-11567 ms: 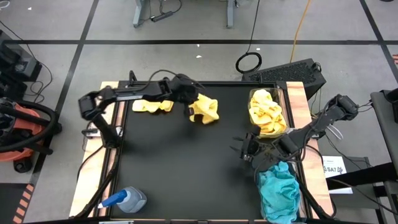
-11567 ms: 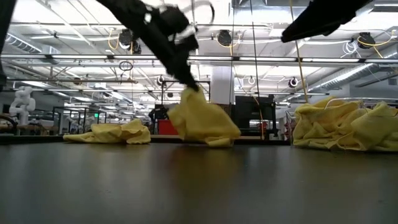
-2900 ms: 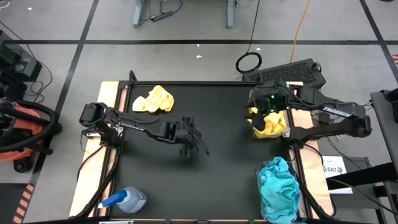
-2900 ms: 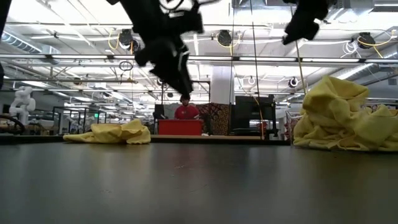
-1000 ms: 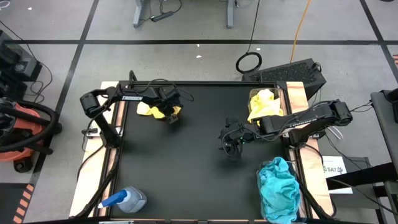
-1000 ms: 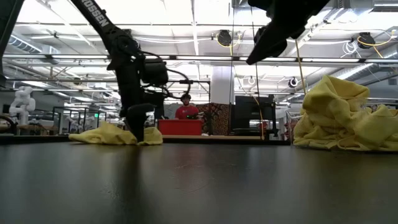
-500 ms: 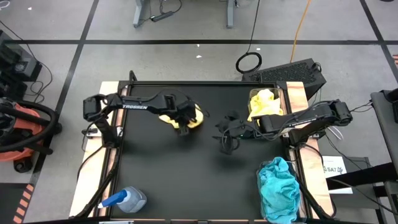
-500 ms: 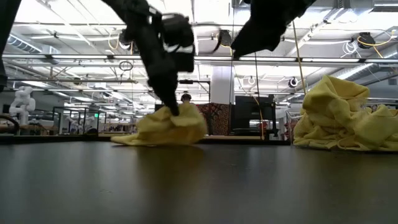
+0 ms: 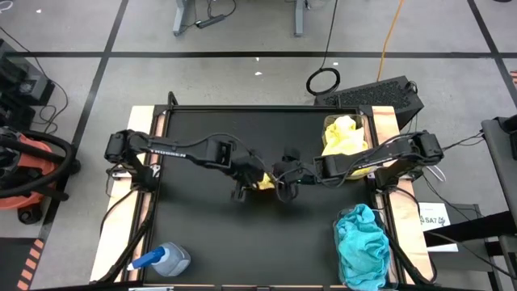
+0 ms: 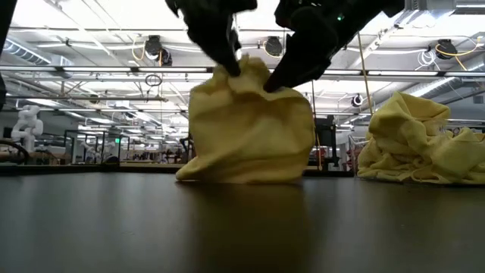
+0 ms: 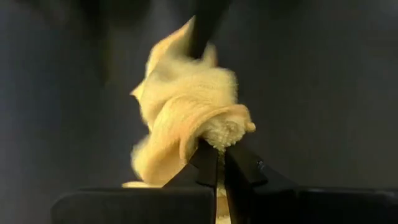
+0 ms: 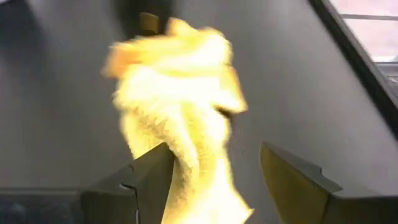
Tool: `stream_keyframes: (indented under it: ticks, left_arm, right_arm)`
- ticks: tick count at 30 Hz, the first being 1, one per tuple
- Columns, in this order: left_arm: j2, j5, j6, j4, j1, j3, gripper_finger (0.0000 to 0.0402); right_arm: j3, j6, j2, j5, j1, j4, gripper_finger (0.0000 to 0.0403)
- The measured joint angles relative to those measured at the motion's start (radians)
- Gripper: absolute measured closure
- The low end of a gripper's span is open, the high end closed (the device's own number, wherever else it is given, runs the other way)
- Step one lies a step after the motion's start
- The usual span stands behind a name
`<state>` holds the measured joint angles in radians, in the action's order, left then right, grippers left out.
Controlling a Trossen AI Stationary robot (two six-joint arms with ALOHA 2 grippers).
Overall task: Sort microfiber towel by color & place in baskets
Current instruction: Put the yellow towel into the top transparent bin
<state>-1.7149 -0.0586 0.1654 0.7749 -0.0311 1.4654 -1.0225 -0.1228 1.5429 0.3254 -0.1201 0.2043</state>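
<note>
Mid-table, yellow towel bunched upright

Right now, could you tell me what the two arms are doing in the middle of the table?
The left end effector is shut on a yellow towel and holds it up at mid-table. The right end effector has come in from the other side, its fingers open around the same towel, so this looks like a handover. The far basket on the right already holds yellow towels, and the near one holds teal towels.
</note>
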Motion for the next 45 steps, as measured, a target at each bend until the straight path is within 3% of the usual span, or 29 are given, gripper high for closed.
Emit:
stream_keyframes:
  ticks: [4,11,19,25,32,45]
  left_arm:
    - [0.0,0.013,0.016,0.008,-0.051,0.055,0.0391]
    - [0.002,0.176,0.111,0.046,-0.117,0.111,0.0391]
    - [0.001,0.194,0.17,0.009,-0.155,0.109,0.0391]
    - [0.011,0.211,0.209,-0.001,-0.196,0.107,0.0392]
    - [0.037,0.236,0.218,-0.037,-0.249,0.109,0.0392]
    - [0.065,0.271,0.233,-0.023,-0.317,0.109,0.0392]
  right_arm:
    - [0.0,0.018,0.013,0.003,0.01,-0.018,0.0172]
    - [-0.001,0.065,0.055,-0.2,0.005,-0.156,0.015]
    - [0.0,0.08,0.162,-0.299,-0.001,-0.327,0.0103]
    - [0.0,0.072,0.218,-0.311,0.003,-0.395,0.0102]
    - [0.0,0.065,0.222,-0.291,0.011,-0.374,0.0169]
    - [0.0,0.106,0.168,-0.301,0.026,-0.333,0.0379]
